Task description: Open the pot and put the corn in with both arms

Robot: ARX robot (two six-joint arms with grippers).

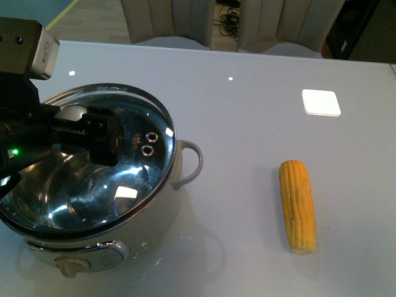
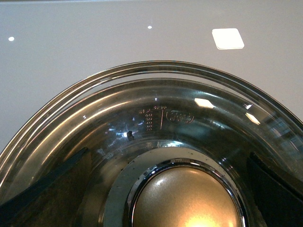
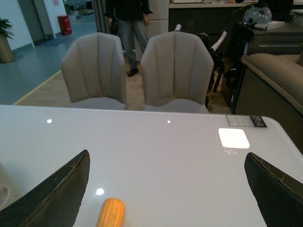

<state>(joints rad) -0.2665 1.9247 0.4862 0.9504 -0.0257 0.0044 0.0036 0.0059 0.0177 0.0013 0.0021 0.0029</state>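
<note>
The cream-white pot [image 1: 162,213] stands at the table's near left, covered by a glass lid [image 1: 133,185] with a steel rim. My left gripper [image 1: 102,139] hovers over the lid's middle, open. In the left wrist view its two dark fingers [image 2: 57,189] stand on either side of the lid's bronze knob [image 2: 187,201] without touching it. The yellow corn [image 1: 297,205] lies lengthwise on the table to the right, well apart from the pot. My right gripper [image 3: 166,156] is open above the table, with the corn's tip [image 3: 111,213] just inside one finger. The right arm is outside the front view.
The pot has a loop handle [image 1: 193,162] facing the corn and a front knob [image 1: 71,266]. On the glossy white table [image 1: 247,124] a bright square reflection [image 1: 321,102] lies far right. Two beige chairs [image 3: 173,71] stand behind the far edge, and a person [image 3: 130,28] stands beyond them.
</note>
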